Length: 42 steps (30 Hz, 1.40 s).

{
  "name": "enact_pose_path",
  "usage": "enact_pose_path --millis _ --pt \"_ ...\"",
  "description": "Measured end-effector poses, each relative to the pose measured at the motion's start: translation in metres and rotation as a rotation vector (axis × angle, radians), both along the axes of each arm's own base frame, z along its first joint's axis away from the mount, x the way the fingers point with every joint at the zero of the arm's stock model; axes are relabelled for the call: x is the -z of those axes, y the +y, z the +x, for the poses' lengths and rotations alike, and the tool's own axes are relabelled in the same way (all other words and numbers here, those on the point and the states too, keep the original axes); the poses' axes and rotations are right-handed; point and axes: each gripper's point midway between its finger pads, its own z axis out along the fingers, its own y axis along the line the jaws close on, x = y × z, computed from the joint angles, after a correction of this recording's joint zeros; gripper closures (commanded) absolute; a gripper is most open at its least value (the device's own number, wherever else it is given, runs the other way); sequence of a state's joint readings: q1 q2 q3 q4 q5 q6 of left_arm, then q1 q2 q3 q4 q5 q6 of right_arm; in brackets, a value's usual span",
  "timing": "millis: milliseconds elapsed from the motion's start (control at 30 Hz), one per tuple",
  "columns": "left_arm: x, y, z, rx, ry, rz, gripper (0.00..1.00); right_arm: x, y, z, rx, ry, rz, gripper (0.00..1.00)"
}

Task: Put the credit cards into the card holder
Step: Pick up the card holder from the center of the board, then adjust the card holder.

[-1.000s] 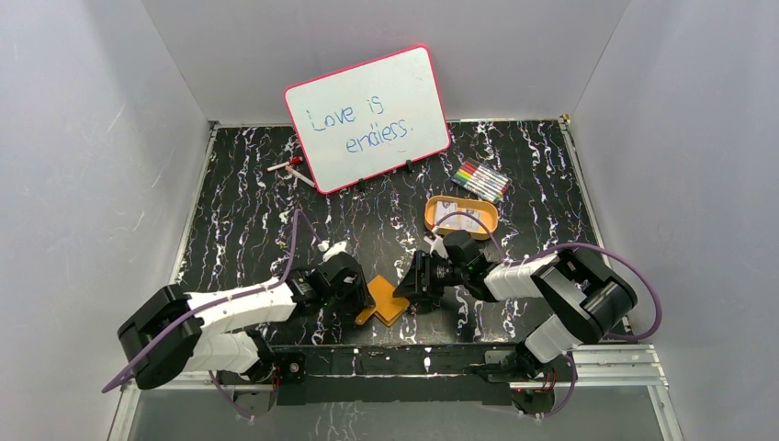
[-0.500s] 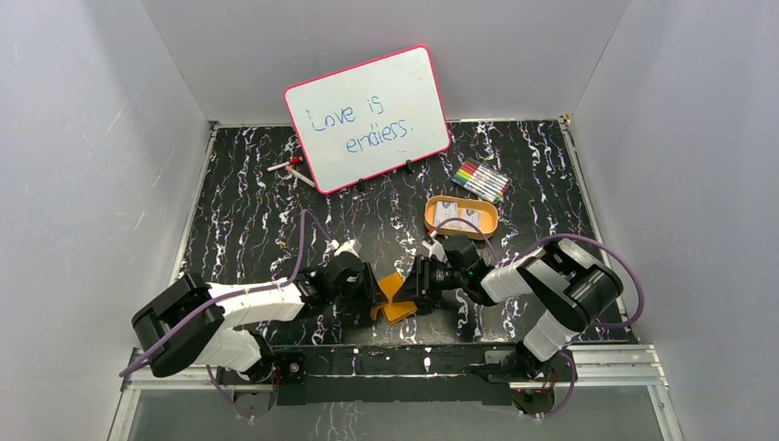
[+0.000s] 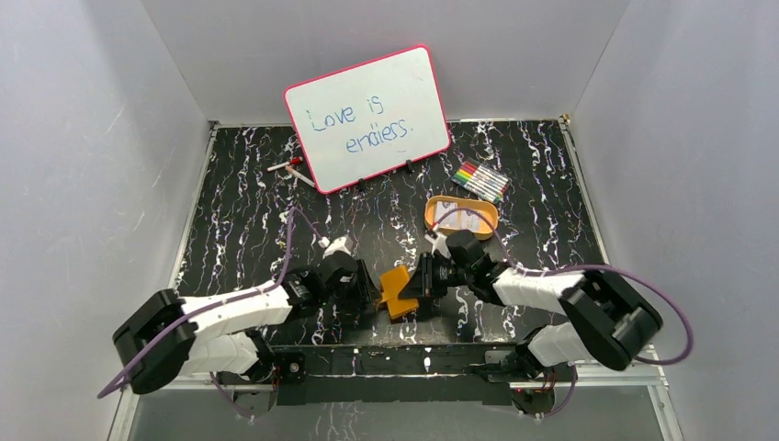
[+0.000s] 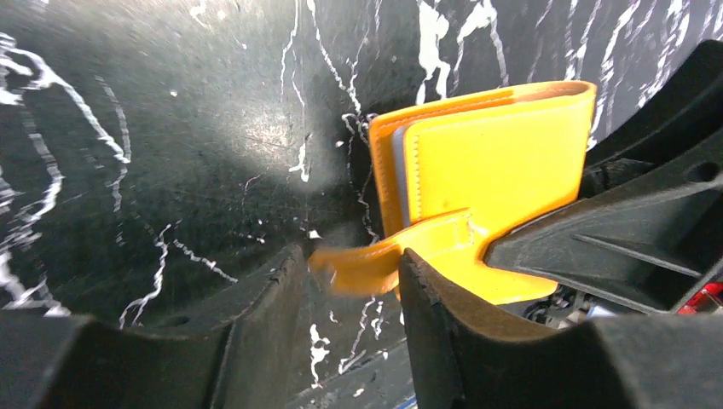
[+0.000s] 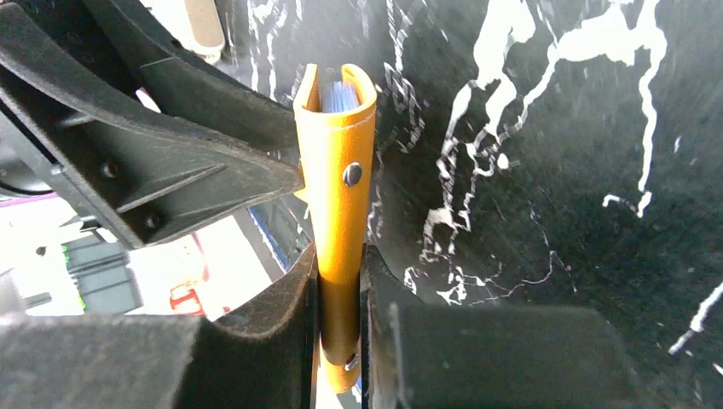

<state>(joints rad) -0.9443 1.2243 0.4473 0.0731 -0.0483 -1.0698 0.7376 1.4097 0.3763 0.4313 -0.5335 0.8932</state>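
The card holder [image 3: 396, 289], a small orange wallet, stands folded on edge between my two grippers near the front of the table. My right gripper [image 3: 418, 287] is shut on its spine side, seen in the right wrist view [image 5: 339, 256] with the card holder [image 5: 338, 196] and its snap stud between the pads. My left gripper [image 4: 345, 256] is open; the card holder's [image 4: 494, 162] strap tab reaches into the gap and touches the right finger [image 4: 426, 290]. The credit cards [image 3: 457, 214] lie pale in the orange oval tray [image 3: 429, 213] behind the right arm.
A pink-rimmed whiteboard [image 3: 367, 118] leans at the back. Several coloured markers [image 3: 479, 180] lie at the back right, behind the tray. A red-capped pen [image 3: 289, 166] lies left of the whiteboard. White walls close in the table on three sides.
The card holder stayed folded between the grippers. The right gripper closed on it. The left gripper rose a little beside its strap.
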Motion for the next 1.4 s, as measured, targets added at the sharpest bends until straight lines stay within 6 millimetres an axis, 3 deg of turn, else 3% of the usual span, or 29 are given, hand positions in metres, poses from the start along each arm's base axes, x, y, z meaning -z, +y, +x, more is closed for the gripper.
enact_pose_path --millis 100,233,333,400,600,700,800,867,1067,1300,1400 --pt "-0.027 0.008 0.009 -0.041 -0.052 0.02 0.48 -0.026 0.001 0.015 -0.001 -0.113 -0.025 0.98" --pt "-0.1 0.009 0.032 -0.118 -0.189 -0.042 0.39 -0.075 0.003 0.047 0.01 -0.33 -0.077 1.0" --pt "-0.15 0.01 0.045 -0.177 -0.276 -0.115 0.27 -0.103 -0.001 0.068 0.023 -0.484 -0.156 1.0" --pt "-0.175 0.012 0.051 -0.217 -0.312 -0.151 0.24 -0.117 -0.004 0.081 0.028 -0.596 -0.242 1.0" --pt "-0.231 0.0 0.078 -0.337 -0.34 -0.2 0.23 -0.158 -0.013 0.112 0.034 -0.987 -0.556 1.0" --pt "-0.254 -0.01 0.093 -0.383 -0.351 -0.207 0.15 -0.182 -0.019 0.127 0.049 -1.218 -0.701 1.0" --pt "-0.273 -0.015 0.104 -0.412 -0.368 -0.2 0.15 -0.219 -0.027 0.148 0.146 -1.461 -0.813 1.0" --pt "-0.282 -0.014 0.108 -0.427 -0.381 -0.195 0.15 -0.247 -0.042 0.158 0.222 -1.599 -0.904 1.0" --pt "-0.311 0.002 0.112 -0.488 -0.45 -0.226 0.15 -0.308 -0.061 0.149 0.306 -1.942 -1.052 1.0" --pt "-0.364 0.026 0.107 -0.537 -0.565 -0.353 0.14 -0.345 -0.052 0.119 0.267 -2.249 -1.137 1.0" --pt "-0.387 0.029 0.105 -0.519 -0.626 -0.406 0.13 -0.353 -0.048 0.107 0.254 -2.345 -1.159 1.0"
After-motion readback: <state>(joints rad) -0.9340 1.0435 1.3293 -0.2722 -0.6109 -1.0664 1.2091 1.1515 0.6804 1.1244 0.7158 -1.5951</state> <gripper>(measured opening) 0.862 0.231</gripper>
